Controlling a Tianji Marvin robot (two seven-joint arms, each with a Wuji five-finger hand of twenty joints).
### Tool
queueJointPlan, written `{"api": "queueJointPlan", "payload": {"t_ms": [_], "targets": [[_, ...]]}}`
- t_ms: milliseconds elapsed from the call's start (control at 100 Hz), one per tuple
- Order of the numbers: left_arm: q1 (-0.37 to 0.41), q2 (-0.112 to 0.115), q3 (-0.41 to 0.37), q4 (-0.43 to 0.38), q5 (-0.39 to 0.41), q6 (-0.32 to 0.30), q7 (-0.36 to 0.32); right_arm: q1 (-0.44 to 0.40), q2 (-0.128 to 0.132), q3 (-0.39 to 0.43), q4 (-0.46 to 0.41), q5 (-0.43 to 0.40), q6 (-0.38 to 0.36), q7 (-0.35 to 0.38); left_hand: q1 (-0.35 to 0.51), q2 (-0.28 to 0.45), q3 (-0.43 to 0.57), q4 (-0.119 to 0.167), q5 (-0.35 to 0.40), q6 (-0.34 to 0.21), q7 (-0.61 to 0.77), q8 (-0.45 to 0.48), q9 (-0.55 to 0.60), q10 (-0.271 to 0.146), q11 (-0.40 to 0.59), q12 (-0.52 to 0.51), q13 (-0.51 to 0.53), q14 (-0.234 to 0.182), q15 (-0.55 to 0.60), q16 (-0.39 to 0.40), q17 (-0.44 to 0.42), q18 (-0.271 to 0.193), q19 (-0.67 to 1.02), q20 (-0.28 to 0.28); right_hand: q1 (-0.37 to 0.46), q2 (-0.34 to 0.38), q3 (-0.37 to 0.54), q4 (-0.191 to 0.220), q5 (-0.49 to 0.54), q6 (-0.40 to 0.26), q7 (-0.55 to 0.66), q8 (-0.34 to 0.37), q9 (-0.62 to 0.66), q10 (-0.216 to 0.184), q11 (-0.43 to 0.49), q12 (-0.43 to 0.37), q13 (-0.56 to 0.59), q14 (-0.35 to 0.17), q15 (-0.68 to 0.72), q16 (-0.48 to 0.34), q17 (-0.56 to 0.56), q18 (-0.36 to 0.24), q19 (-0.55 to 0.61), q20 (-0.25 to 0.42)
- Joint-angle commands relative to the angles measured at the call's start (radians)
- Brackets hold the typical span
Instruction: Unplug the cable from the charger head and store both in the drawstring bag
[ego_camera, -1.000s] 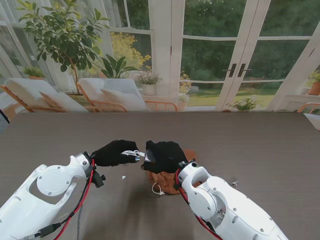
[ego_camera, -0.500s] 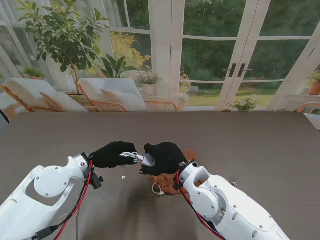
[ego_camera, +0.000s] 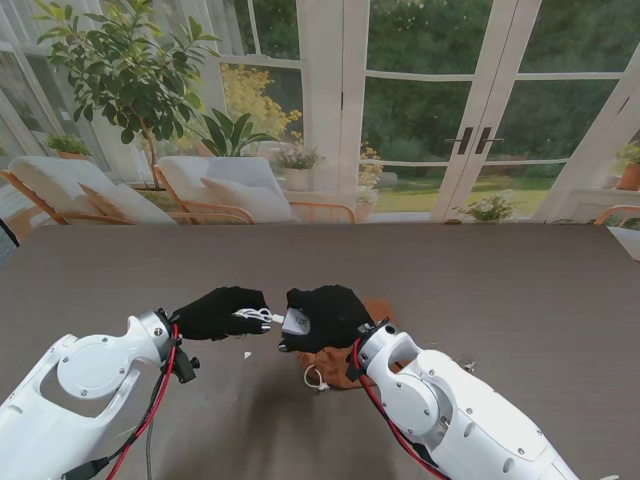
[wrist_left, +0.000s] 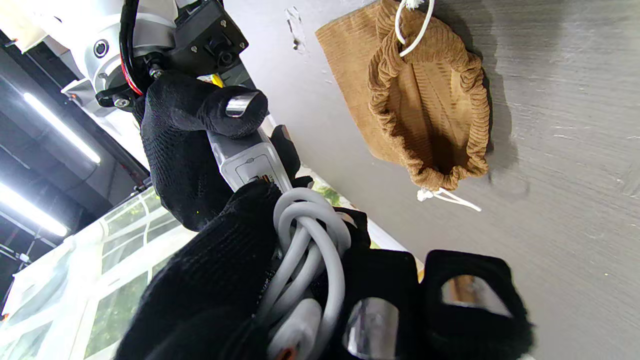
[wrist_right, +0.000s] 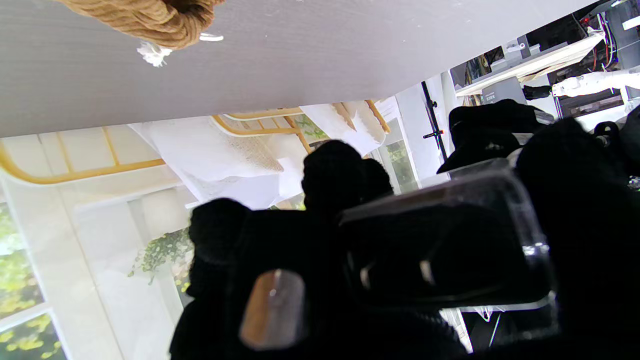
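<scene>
Gripping the coiled cable (wrist_left: 305, 250) and charger head (wrist_left: 247, 162) beside the drawstring bag (wrist_left: 425, 105) (empty), both hands haven't visibly unplugged them.

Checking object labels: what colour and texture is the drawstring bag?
Tan-brown ribbed corduroy with a white cord; the drawstring bag shows best in the left wrist view.

The right hand (ego_camera: 322, 316) covers most of the drawstring bag (ego_camera: 335, 365) and charger head (ego_camera: 296, 321).
</scene>
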Motion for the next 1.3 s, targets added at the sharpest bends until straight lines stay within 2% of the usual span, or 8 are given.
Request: {"api": "queueJointPlan", "payload": {"t_ms": [0,90,110,140,390,660,1030,1290], "targets": [[0.000,0.010,-0.014,-0.003,-0.001,-0.008,-0.025,-0.004,0.004,0.002,0.012,0.001,-0.001,0.016,0.174,0.144,0.205,0.080,0.116,-0.143,0.331,0.070,0.148,-0.052,0.142,0.035,0.034,-0.102,0.136,0.011,0.063,-0.022,0.293,0.002,0.177,0.042,0.409,0.049,0.106,-0.227,0.150,0.068,0.167,-0.039,0.137,0.022,-0.002,-0.209,0.059,0.018,0.479,-0.057,0.087,0.054],[0.003,0.011,-0.018,-0.003,0.001,-0.020,-0.026,-0.003,0.003,0.002,0.016,0.006,-0.002,0.016,0.165,0.141,0.215,0.087,0.126,-0.144,0.338,0.079,0.156,-0.059,0.149,0.040,0.035,-0.116,0.137,0.016,0.064,-0.036,0.293,0.014,0.176,0.031,0.424,0.045,0.115,-0.233,0.148,0.076,0.167,-0.026,0.146,0.026,-0.002,-0.214,0.073,0.029,0.483,-0.060,0.103,0.061],[0.004,0.011,-0.019,-0.003,0.001,-0.021,-0.026,-0.003,0.003,0.002,0.016,0.006,-0.002,0.015,0.163,0.139,0.217,0.088,0.129,-0.144,0.339,0.080,0.158,-0.060,0.150,0.041,0.035,-0.116,0.137,0.016,0.065,-0.037,0.293,0.015,0.174,0.029,0.427,0.044,0.117,-0.236,0.147,0.078,0.167,-0.036,0.149,0.027,-0.002,-0.217,0.075,0.031,0.483,-0.061,0.106,0.062],[0.006,0.011,-0.022,-0.005,0.001,-0.021,-0.026,-0.003,0.003,0.002,0.018,0.007,-0.002,0.015,0.160,0.138,0.221,0.089,0.131,-0.144,0.341,0.082,0.161,-0.061,0.151,0.042,0.035,-0.117,0.137,0.017,0.065,-0.038,0.293,0.018,0.174,0.028,0.429,0.043,0.117,-0.237,0.146,0.079,0.167,-0.024,0.152,0.028,-0.001,-0.221,0.078,0.034,0.485,-0.062,0.110,0.064],[0.023,0.013,-0.043,-0.019,0.004,-0.013,-0.031,-0.002,0.003,0.004,0.027,0.014,-0.017,0.017,0.148,0.133,0.237,0.094,0.139,-0.147,0.344,0.087,0.168,-0.066,0.153,0.046,0.035,-0.125,0.138,0.021,0.066,-0.045,0.293,0.030,0.163,0.005,0.461,0.034,0.137,-0.274,0.137,0.108,0.168,-0.028,0.175,0.034,-0.002,-0.227,0.102,0.054,0.489,-0.071,0.134,0.071],[0.035,0.008,-0.052,-0.033,0.012,0.005,-0.014,-0.010,0.004,0.008,0.017,0.013,-0.010,0.021,0.149,0.132,0.243,0.092,0.134,-0.144,0.335,0.086,0.163,-0.059,0.146,0.046,0.035,-0.110,0.135,0.022,0.063,-0.036,0.292,0.027,0.180,0.032,0.433,0.037,0.115,-0.249,0.136,0.125,0.167,-0.029,0.168,0.026,-0.001,-0.224,0.099,0.058,0.487,-0.061,0.129,0.067],[0.074,-0.003,-0.092,-0.047,0.045,0.013,0.050,-0.045,0.012,-0.032,-0.040,-0.037,0.009,0.016,0.162,0.131,0.236,0.083,0.124,-0.134,0.317,0.072,0.150,-0.034,0.121,0.039,0.034,-0.063,0.128,0.013,0.059,0.010,0.277,0.003,0.208,0.125,0.321,0.063,0.046,-0.231,0.158,0.112,0.161,-0.026,0.060,0.008,-0.004,-0.153,0.012,0.011,0.461,0.015,0.026,0.036],[0.097,-0.008,-0.110,-0.047,0.057,0.016,0.072,-0.031,0.012,-0.103,-0.012,-0.077,0.022,-0.010,0.168,0.131,0.232,0.080,0.122,-0.128,0.311,0.066,0.147,-0.025,0.115,0.038,0.034,-0.048,0.126,0.009,0.057,0.026,0.270,-0.004,0.231,0.169,0.256,0.080,0.014,-0.225,0.164,0.092,0.140,-0.024,-0.069,-0.018,-0.005,-0.094,-0.116,-0.058,0.425,0.100,-0.106,-0.006]]}}
